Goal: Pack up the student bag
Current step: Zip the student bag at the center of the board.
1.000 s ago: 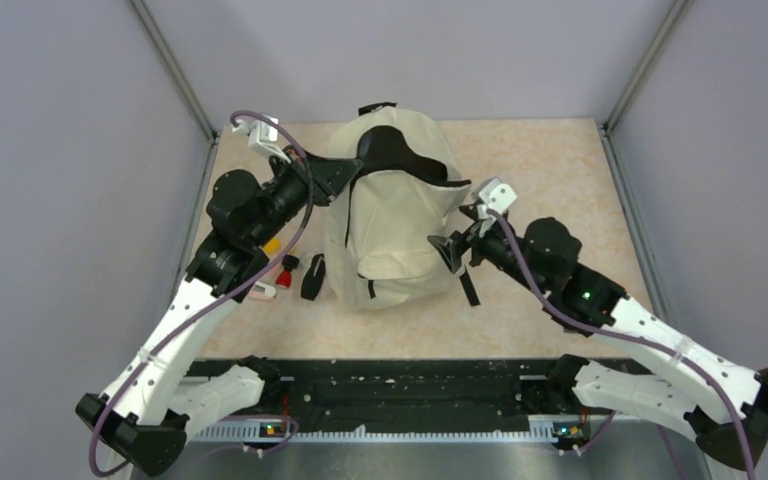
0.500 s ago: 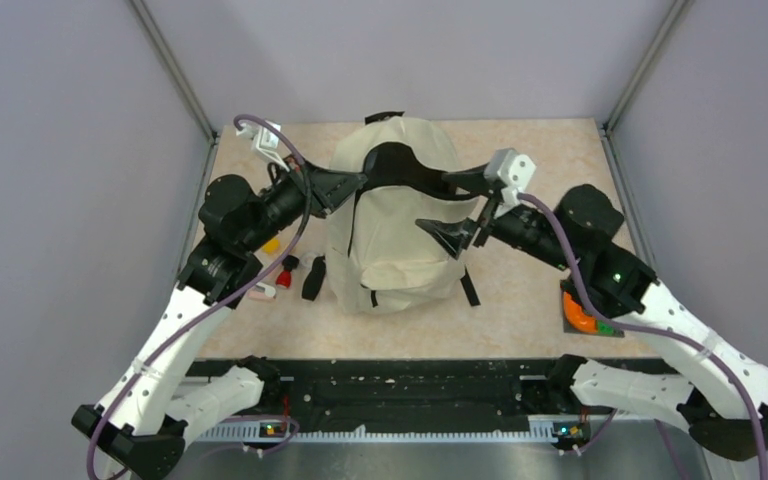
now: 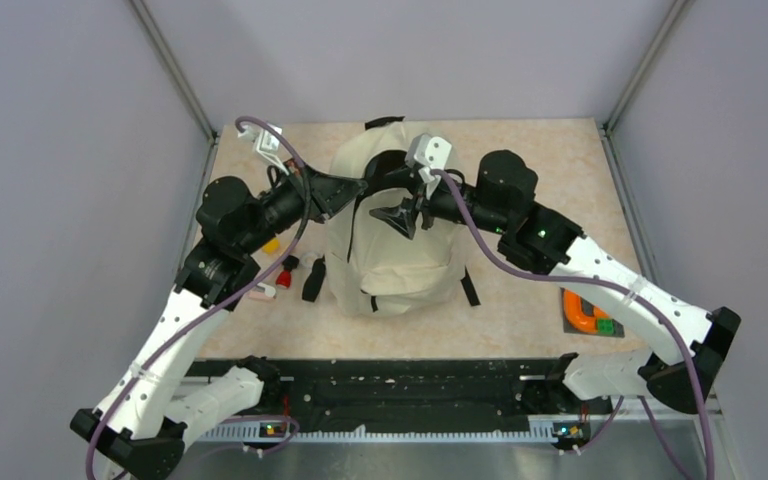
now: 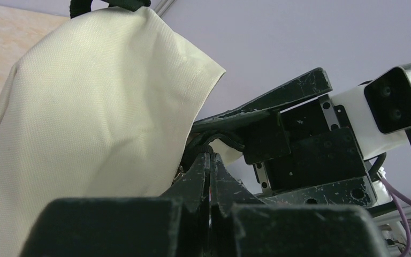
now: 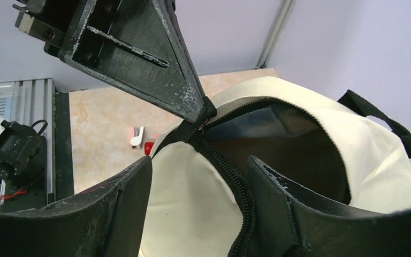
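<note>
The student bag (image 3: pixel 390 255), cream fabric with black straps, stands mid-table with its top unzipped and a dark interior showing (image 5: pixel 294 144). My left gripper (image 3: pixel 358 187) is shut on the black zipper edge at the left end of the opening, its tips pinched together (image 4: pixel 210 156). My right gripper (image 3: pixel 401 215) hangs open over the front lip of the opening. In the right wrist view the zipper band (image 5: pixel 230 179) runs between its spread fingers (image 5: pixel 139 176), and the cream front panel (image 5: pixel 187 203) fills the gap. The bag's cream back flap (image 4: pixel 85 107) fills the left half of the left wrist view.
Left of the bag lie small items: a yellow piece (image 3: pixel 272 245), a red one (image 3: pixel 285 277), a black strap-like piece (image 3: pixel 312 278) and a white and pink stapler (image 3: pixel 262 292). An orange object on a dark tray (image 3: pixel 585 312) sits at the right. Grey walls enclose the table.
My right arm has swung left from the bag's right side to above its opening, uncovering the orange object. The left gripper has kept its hold, and the opening now gapes less widely.
</note>
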{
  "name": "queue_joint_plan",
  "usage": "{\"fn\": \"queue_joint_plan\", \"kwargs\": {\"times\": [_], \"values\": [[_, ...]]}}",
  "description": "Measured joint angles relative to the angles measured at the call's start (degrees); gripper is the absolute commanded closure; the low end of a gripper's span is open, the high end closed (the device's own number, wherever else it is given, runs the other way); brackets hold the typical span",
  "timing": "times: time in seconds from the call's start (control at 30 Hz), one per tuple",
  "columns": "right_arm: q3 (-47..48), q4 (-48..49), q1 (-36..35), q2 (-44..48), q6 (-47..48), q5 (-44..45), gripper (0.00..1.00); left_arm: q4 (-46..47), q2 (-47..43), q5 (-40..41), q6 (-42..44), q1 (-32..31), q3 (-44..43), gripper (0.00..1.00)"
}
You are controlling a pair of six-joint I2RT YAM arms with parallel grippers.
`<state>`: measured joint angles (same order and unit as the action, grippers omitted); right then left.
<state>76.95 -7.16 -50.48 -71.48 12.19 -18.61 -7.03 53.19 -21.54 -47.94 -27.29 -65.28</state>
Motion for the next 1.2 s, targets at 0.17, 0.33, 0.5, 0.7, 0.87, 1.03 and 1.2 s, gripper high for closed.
{"fn": "queue_joint_plan", "kwargs": {"times": [0.17, 0.33, 0.5, 0.7, 0.87, 1.03, 1.2], "values": [[0.00, 3.21, 0.00, -0.85, 0.02, -1.01, 0.43, -0.13, -0.22, -0.11, 0.00, 0.09, 0.00, 1.00], [1.86, 5.03, 0.00, -2.12, -0.17, -2.49, 0.45, -0.42, -0.22, -0.22, -0.04, 0.15, 0.00, 1.00], [2.69, 5.44, 0.00, -3.19, -0.20, -3.19, 0.52, -0.72, -0.20, -0.33, -0.09, 0.20, 0.00, 1.00], [3.39, 5.16, 0.00, -4.09, -0.33, -4.50, 0.70, -0.72, -0.20, -0.24, -0.11, 0.24, 0.00, 1.00], [3.43, 4.87, -0.04, -4.15, -0.15, -4.98, 0.82, -0.72, -0.17, -0.28, -0.15, 0.37, 0.00, 1.00], [3.43, 4.50, 0.00, -4.17, 0.13, -4.59, 1.00, -0.72, -0.20, -0.31, -0.17, 0.57, 0.00, 1.00], [3.43, 4.39, 0.02, -4.17, 0.17, -4.11, 1.00, -0.70, -0.20, -0.31, -0.20, 0.63, 0.00, 1.00]]}}
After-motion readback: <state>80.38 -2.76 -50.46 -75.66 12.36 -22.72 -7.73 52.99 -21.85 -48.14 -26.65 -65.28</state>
